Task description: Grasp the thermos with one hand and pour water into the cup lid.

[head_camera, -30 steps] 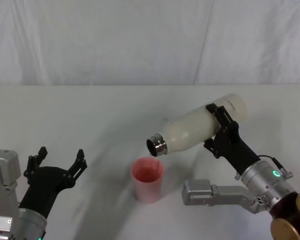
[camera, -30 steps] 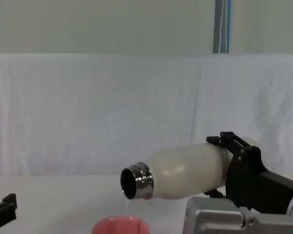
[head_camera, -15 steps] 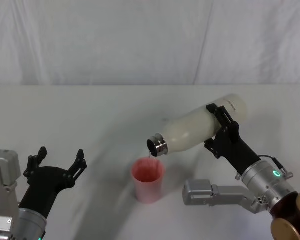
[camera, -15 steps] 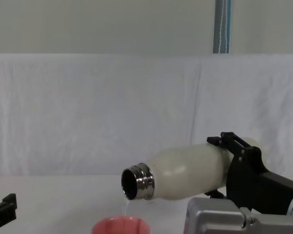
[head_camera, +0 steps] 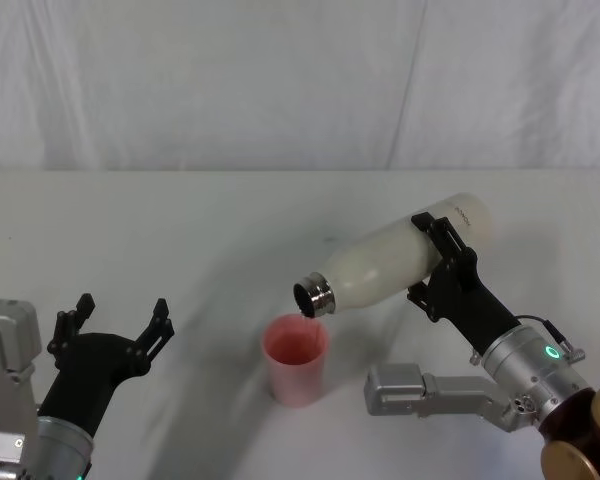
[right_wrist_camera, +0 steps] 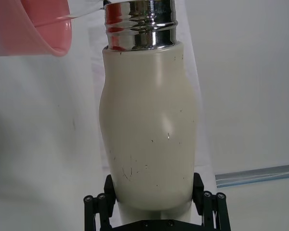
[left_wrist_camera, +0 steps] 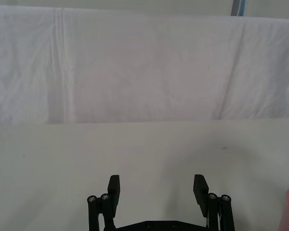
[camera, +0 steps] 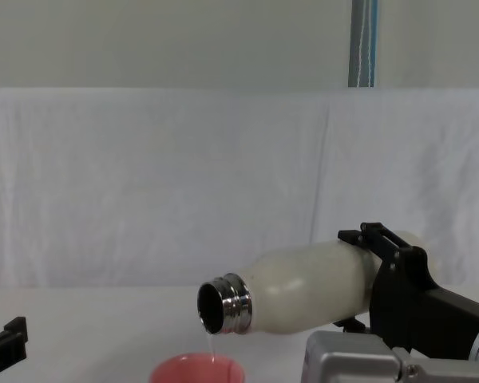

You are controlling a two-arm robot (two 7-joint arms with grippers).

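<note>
The cream-white thermos (head_camera: pixel 388 264) (camera: pixel 303 289) (right_wrist_camera: pixel 149 120) is tipped nearly level, its steel neck (head_camera: pixel 313 296) just above the pink cup lid (head_camera: pixel 296 357) (camera: pixel 197 370) (right_wrist_camera: pixel 31 26). A thin stream of water falls from the mouth into the cup lid. My right gripper (head_camera: pixel 442 262) (right_wrist_camera: pixel 154 204) (camera: pixel 383 271) is shut on the thermos body near its base. My left gripper (head_camera: pixel 120 322) (left_wrist_camera: pixel 157 190) rests low at the left, open and holding nothing.
A white cloth covers the table (head_camera: pixel 180 230) and hangs as a backdrop behind. A silver-grey arm link (head_camera: pixel 420 388) lies to the right of the cup lid. A blue-edged strip (camera: pixel 362 44) rises at the back.
The thermos has sunk slightly, its mouth staying over the cup lid; water keeps trickling. The left arm has not moved.
</note>
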